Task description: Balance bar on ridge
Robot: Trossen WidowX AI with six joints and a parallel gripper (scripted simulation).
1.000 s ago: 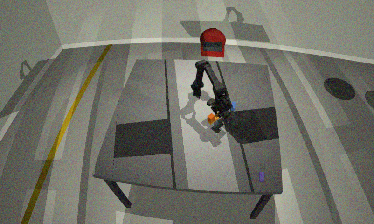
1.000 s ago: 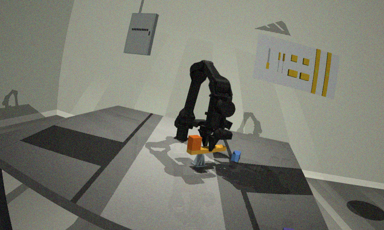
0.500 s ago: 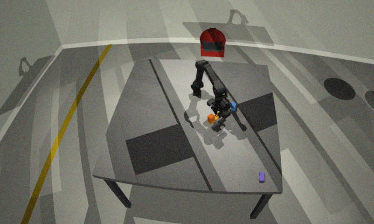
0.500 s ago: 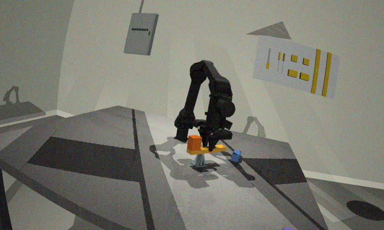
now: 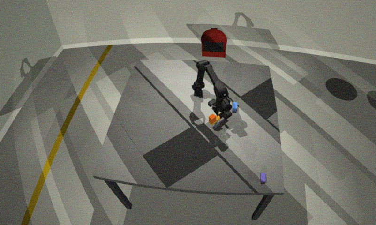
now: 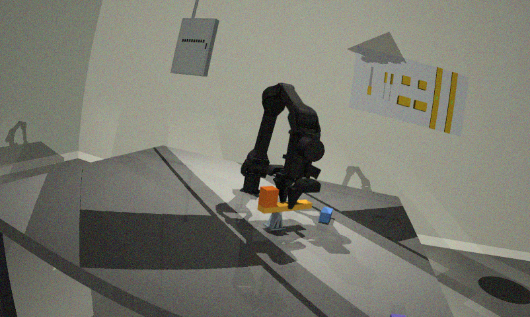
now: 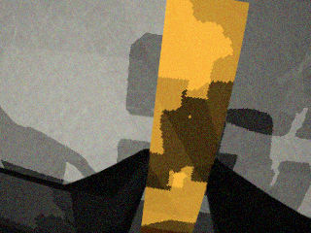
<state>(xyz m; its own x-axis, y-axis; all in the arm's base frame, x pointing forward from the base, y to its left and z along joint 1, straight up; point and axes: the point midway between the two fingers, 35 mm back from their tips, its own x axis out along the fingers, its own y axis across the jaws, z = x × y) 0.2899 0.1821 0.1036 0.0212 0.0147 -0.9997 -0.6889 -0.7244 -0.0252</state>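
Note:
The yellow bar [image 5: 217,117] [image 6: 304,204] [image 7: 201,39] is off the table, roughly level, with an orange block [image 5: 212,118] [image 6: 268,197] on one end. My gripper [image 6: 287,204] [image 7: 179,161] is shut on the bar, on the part away from the block. The small blue-grey ridge [image 5: 216,124] [image 6: 275,222] stands on the table under the bar, nearer the block end. The bar's underside appears at the ridge's top; whether they touch I cannot tell. In the wrist view the bar runs between both dark fingers, and the ridge is hidden.
A blue block [image 5: 234,106] [image 6: 325,215] lies on the table beside the gripper, beyond the bar's far end. A purple block [image 5: 263,177] lies near the table's front right corner. Shadows and dark patches cross the table [image 5: 123,156].

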